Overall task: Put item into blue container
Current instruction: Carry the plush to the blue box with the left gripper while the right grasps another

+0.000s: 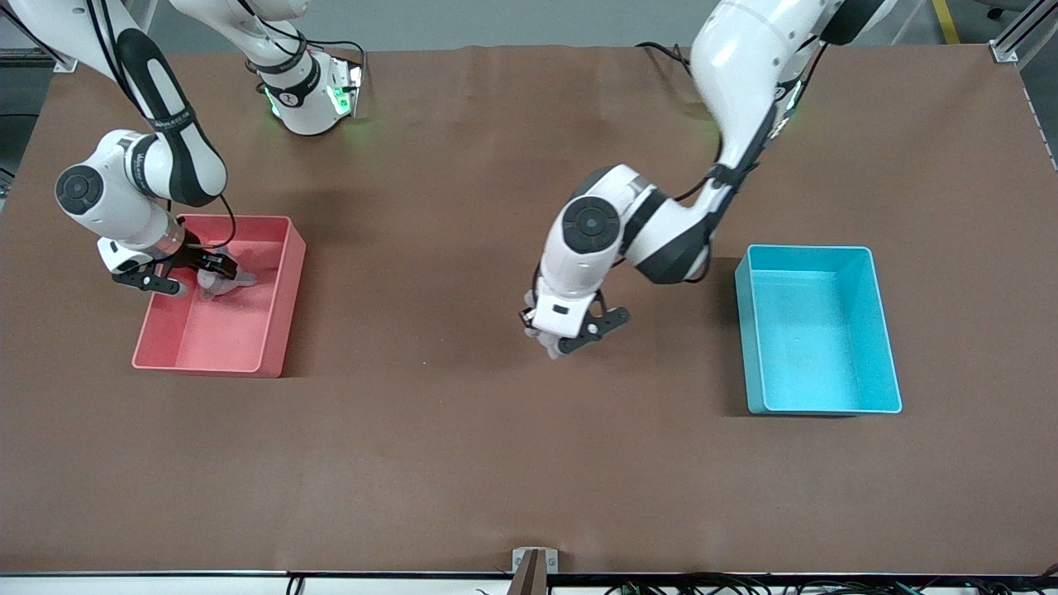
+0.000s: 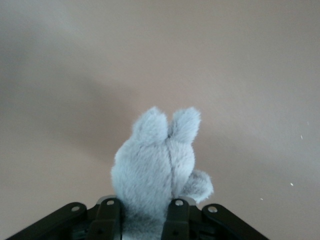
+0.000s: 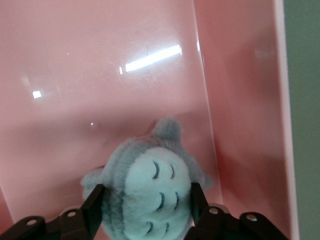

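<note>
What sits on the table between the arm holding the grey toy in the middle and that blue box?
Nothing: in the front view, only bare brown table separates the left gripper, shut on its grey plush toy, from the blue container.

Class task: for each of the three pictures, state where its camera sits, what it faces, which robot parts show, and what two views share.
Front view: high across the table, facing both arms, the pink bin and the blue container.
Left wrist view: on the left arm, facing the table; left gripper fingers squeeze a grey plush toy.
Right wrist view: on the right arm, facing into the pink bin; right gripper fingers flank a second plush toy.
Shared: front and right wrist views show the pink bin.
</note>
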